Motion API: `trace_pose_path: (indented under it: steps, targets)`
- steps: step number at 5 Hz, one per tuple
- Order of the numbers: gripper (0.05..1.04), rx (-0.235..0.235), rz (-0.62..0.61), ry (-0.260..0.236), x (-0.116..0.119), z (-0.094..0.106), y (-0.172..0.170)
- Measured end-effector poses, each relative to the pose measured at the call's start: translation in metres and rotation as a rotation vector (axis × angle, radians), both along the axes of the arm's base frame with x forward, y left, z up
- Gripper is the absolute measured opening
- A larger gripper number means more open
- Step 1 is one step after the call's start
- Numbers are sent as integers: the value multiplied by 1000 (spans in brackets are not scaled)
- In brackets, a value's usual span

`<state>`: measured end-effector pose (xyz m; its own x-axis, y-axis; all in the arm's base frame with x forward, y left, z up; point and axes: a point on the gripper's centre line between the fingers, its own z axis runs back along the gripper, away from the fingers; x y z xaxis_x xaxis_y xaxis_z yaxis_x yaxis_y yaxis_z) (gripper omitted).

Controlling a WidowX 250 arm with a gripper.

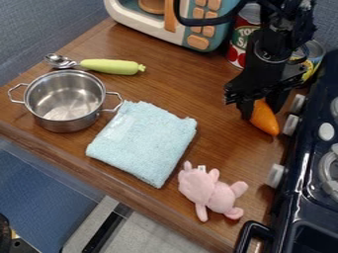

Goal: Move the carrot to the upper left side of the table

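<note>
At the right of the table, near the stove's edge, the black gripper (265,106) hangs low over the orange carrot (264,119). The carrot's upper end is partly hidden by the gripper, and its narrow tip points down and slightly right. Whether the gripper holds the carrot, and whether the carrot rests on the wooden table (178,89), I cannot tell.
A steel pot (64,101) stands at the left, below a spoon with a green handle (112,66). A folded blue cloth (144,142) lies mid-table, a pink plush toy (210,193) below it. Cans (244,37) and a toy microwave (198,24) stand behind; the stove (314,168) borders the right.
</note>
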<state>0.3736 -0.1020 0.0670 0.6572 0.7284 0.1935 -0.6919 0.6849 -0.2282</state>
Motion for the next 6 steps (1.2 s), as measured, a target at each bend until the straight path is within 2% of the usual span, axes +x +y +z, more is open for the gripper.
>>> trace_pose_path:
  steps: [1,2,3,4,6]
  targets:
    - [584,-3,7,9,-6,-1,4]
    - [584,-12,49,-29,-15,19,21]
    - [583,-24,139,-117,-24,59,52]
    - [583,-5,227,-115,-30,65,83]
    - [583,68,366,-99,-41,54,138]
